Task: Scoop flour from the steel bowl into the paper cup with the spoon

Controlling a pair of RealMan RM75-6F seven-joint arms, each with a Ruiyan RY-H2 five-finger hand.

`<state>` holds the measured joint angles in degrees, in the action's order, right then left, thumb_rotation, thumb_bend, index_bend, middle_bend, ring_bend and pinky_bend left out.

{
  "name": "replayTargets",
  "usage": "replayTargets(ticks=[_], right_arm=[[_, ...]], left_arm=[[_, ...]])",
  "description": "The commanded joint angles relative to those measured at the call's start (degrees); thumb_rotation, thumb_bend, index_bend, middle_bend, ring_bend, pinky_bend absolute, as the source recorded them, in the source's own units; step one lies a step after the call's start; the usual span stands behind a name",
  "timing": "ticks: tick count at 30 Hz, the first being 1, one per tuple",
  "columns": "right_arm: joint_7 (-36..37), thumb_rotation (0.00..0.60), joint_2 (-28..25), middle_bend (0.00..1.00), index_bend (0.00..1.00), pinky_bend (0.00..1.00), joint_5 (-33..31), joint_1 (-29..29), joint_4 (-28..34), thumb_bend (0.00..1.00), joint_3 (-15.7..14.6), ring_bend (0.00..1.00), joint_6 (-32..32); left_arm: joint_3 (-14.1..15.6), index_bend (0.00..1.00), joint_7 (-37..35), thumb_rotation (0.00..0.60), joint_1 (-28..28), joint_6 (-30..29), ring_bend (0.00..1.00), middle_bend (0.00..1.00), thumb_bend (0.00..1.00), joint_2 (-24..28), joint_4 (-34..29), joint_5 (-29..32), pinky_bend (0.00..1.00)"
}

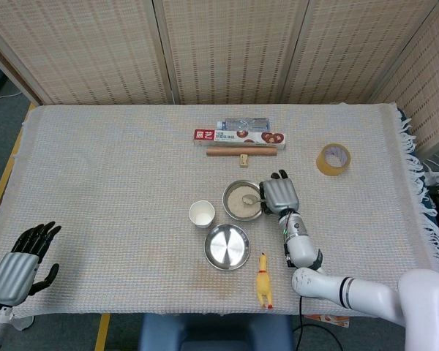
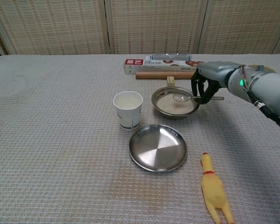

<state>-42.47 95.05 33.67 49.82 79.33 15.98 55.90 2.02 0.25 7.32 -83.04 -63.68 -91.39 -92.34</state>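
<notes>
Silver-backed right hand with black fingers, white arm.

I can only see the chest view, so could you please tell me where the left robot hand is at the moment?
Observer: The left robot hand shows only in the head view. It is at the table's near left corner, fingers apart, holding nothing.
Operator: Thank you. From above, is the spoon's tip inside the steel bowl?
Observer: Yes. The right robot hand holds the spoon with its tip over the flour, inside the right rim of the steel bowl.
Operator: And the yellow thing behind the arm?
Observer: That is a roll of tape, lying flat to the right, apart from the hand.
</notes>
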Motion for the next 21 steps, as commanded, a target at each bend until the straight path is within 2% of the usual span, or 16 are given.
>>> replayTargets(ticks=[1,11,21], right_arm=[[0.4,0.600,0.0,0.58,0.88,0.10,0.0,0.2,0.2,0.35,-0.1,0.16,0.1],[2.7,0.600,-3.0,0.58,0.88,0.10,0.7,0.8,6.1,0.35,1.3,0.16,1.3],[1.3,0.600,-4.5,0.58,0.88,0.10,0.0,3.9,12.9,0.35,2.8,0.16,3.6]], left_arm=[[0.0,0.00,-0.1,0.600,0.0,-0.1,0.00,0.00,0.44,0.1,-0.1,-0.1,0.09],[0.1,0.00,-0.3,0.600,0.0,-0.1,0.00,0.00,0.44,0.1,0.0,-0.2,0.10],[0.1,0.00,-0.8,0.600,-0.2,-0.5,0.00,0.00,0.45,0.5,-0.3,-0.5,0.10]])
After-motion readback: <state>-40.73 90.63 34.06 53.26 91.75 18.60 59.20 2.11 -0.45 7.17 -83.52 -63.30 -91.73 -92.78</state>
